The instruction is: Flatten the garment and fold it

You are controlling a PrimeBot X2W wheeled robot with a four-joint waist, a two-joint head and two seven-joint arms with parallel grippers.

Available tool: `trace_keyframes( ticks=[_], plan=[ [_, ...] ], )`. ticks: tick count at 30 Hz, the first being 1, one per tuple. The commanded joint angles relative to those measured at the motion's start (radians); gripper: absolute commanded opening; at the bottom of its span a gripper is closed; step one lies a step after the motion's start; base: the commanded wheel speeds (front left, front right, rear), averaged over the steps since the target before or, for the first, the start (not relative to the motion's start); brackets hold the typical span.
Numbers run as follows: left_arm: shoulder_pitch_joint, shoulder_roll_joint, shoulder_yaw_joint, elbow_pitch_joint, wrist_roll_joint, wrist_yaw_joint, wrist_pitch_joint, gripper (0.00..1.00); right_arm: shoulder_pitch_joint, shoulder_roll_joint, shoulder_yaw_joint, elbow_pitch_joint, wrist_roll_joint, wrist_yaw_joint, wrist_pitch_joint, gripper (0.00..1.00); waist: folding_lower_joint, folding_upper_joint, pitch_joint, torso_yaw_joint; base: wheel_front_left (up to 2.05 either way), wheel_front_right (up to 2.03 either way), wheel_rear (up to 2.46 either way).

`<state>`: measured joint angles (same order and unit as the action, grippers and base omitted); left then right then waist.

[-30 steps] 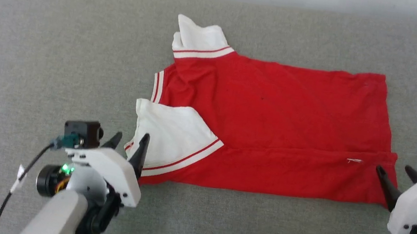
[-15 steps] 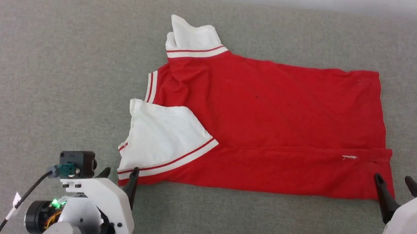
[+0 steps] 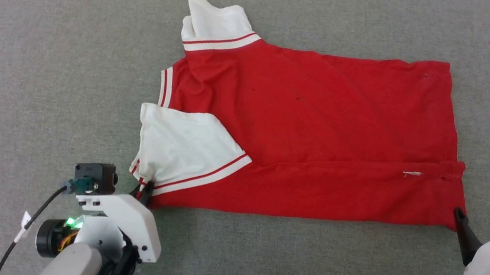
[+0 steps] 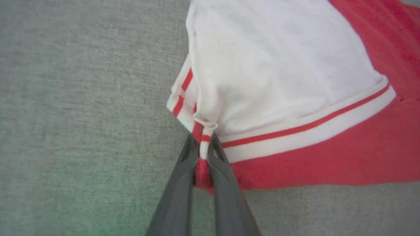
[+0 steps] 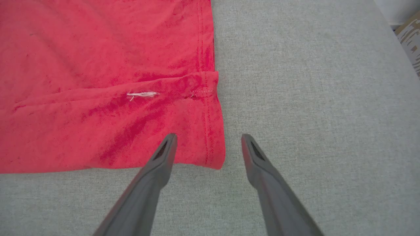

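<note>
Now that the left hand (image 3: 145,187) has just closed on the striped sleeve corner of the garment (image 3: 314,118), spread on the grey surface (image 3: 47,59), only the open right hand (image 3: 476,214) at the hem corner seems left to grip.

White housings (image 3: 130,219), dark tapered fingers (image 5: 154,177) — black cable (image 3: 45,202), green light (image 3: 71,221) by the left gripper (image 4: 203,138).
</note>
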<state>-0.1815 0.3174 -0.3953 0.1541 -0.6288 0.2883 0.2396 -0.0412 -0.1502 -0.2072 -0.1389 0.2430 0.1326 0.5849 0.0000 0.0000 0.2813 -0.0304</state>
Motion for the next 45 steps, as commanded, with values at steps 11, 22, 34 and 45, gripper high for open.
trace_keyframes(
  ticks=[11, 22, 34, 45],
  plan=[
    [-0.012, -0.035, -0.030, -0.039, 0.030, -0.040, -0.127, 0.00, -0.068, -0.003, -0.030, 0.197, -0.078, -0.002, 0.033, 1.00, 0.0000, 0.0000, -0.044, 0.067, 0.00, 0.00, 0.00],
    [-0.002, -0.025, -0.031, -0.083, 0.025, -0.032, -0.118, 0.00, -0.136, 0.009, -0.012, 0.408, -0.116, -0.002, 0.024, 0.00, 0.0000, 0.0000, -0.017, 0.090, 0.00, 0.00, 0.00],
    [0.078, 0.023, 0.004, -0.089, 0.002, -0.024, -0.140, 0.00, -0.061, -0.020, 0.001, 0.284, -0.112, -0.002, -0.009, 0.00, 0.0000, 0.0000, -0.120, 0.083, 0.00, 0.00, 0.00],
    [0.196, 0.031, -0.054, -0.111, -0.009, 0.012, -0.049, 0.00, 0.132, 0.012, -0.086, 0.079, -0.148, -0.002, 0.156, 0.00, 0.0000, 0.0000, -0.160, 0.065, 0.00, 0.00, 0.00]
  ],
)
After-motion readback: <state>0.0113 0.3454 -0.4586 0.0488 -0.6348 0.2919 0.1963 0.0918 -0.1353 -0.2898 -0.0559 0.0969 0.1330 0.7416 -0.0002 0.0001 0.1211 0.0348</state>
